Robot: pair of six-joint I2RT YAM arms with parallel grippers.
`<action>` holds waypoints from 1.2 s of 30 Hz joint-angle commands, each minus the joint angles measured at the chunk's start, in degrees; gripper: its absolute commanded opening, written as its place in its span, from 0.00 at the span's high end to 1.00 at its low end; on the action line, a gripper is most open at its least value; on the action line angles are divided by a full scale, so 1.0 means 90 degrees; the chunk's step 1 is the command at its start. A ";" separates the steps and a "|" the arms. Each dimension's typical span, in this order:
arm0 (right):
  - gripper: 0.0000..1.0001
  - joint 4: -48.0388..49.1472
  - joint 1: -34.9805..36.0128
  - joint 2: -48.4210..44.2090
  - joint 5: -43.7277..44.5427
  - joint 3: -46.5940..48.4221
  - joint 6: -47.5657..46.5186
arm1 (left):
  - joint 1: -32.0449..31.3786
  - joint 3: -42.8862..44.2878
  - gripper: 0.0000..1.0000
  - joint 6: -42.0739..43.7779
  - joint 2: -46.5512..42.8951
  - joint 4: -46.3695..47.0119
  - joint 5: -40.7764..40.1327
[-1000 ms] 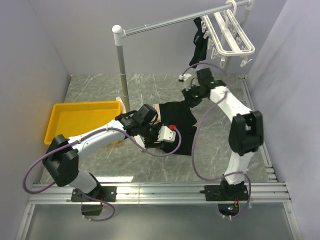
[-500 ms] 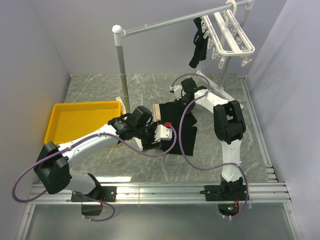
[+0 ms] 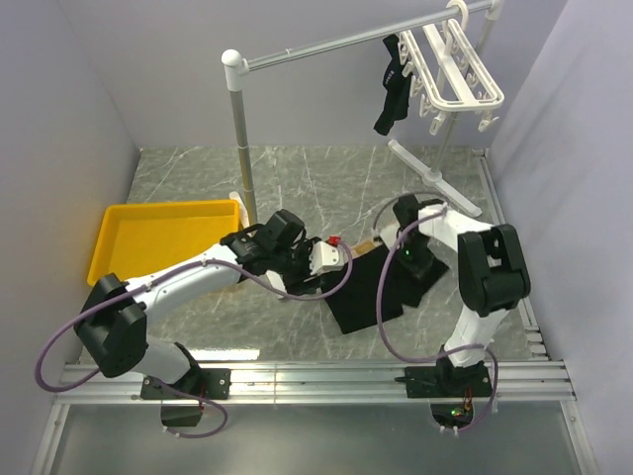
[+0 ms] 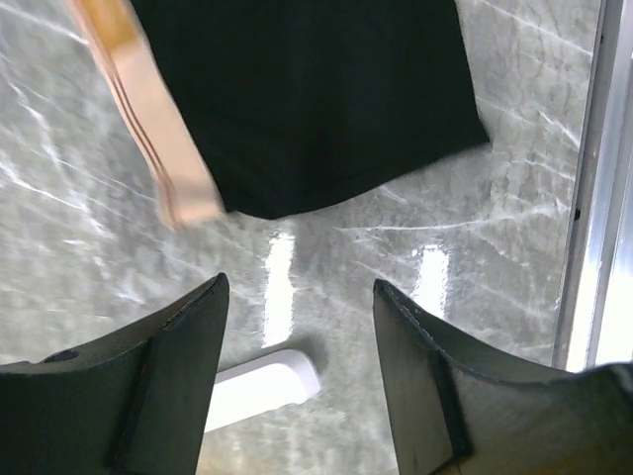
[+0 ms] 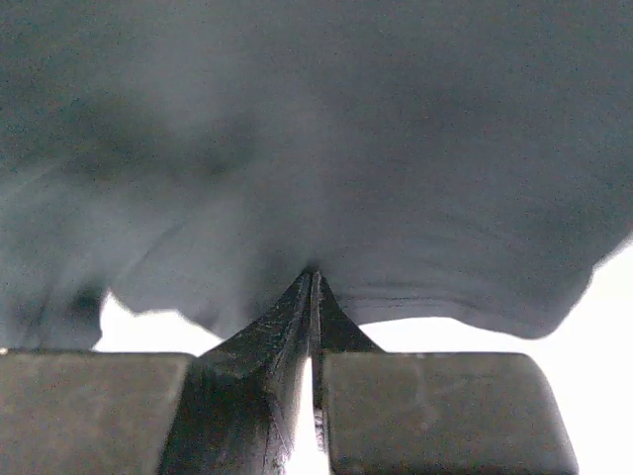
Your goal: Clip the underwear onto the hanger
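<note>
The underwear [image 3: 361,297], black with a tan waistband [image 3: 368,244], lies on the marble table right of centre. My right gripper [image 3: 407,260] is shut on its black cloth, which fills the right wrist view [image 5: 326,148] above the closed fingertips [image 5: 315,287]. My left gripper [image 3: 315,267] is open and empty just left of the underwear. In the left wrist view its jaws [image 4: 297,297] stand wide apart over bare marble, short of the black cloth [image 4: 307,99] and tan band [image 4: 148,119]. The white hanger [image 3: 457,69] hangs from the rail at the far right.
A small all-black garment [image 3: 393,84] hangs beside the hanger. The grey rail stand [image 3: 242,139] rises at the back centre, and a white foot [image 4: 262,386] lies under my left gripper. A yellow tray [image 3: 158,237] sits at the left. An aluminium rail [image 4: 593,198] edges the table.
My right gripper has moved from the far side to the right and nearer, pulling the underwear with it. My left gripper has barely moved.
</note>
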 commanded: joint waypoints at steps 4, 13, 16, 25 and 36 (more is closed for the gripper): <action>0.87 -0.2197 0.0073 -0.1338 -0.1672 0.0254 -0.0619 | -0.0057 0.0153 0.37 -0.0824 0.0694 0.0381 0.0159; 0.87 -0.0372 -0.0717 -0.2129 -0.2227 0.0629 0.0689 | -0.0097 0.0787 0.47 -0.1791 0.2256 0.1171 0.0091; 0.84 -0.0059 -0.1137 -0.2705 -0.2755 0.0541 0.0953 | 0.0069 0.1070 0.50 -0.2064 0.2793 0.1415 0.0178; 0.70 0.0430 -0.1801 -0.5029 -0.3088 -0.0455 0.1040 | 0.0509 0.2368 0.54 -0.2172 0.4074 0.1338 0.0140; 0.35 0.2030 -0.1998 -0.6164 -0.3800 0.0421 0.2750 | 0.0616 0.1532 0.35 -0.1909 0.2456 0.2011 0.1359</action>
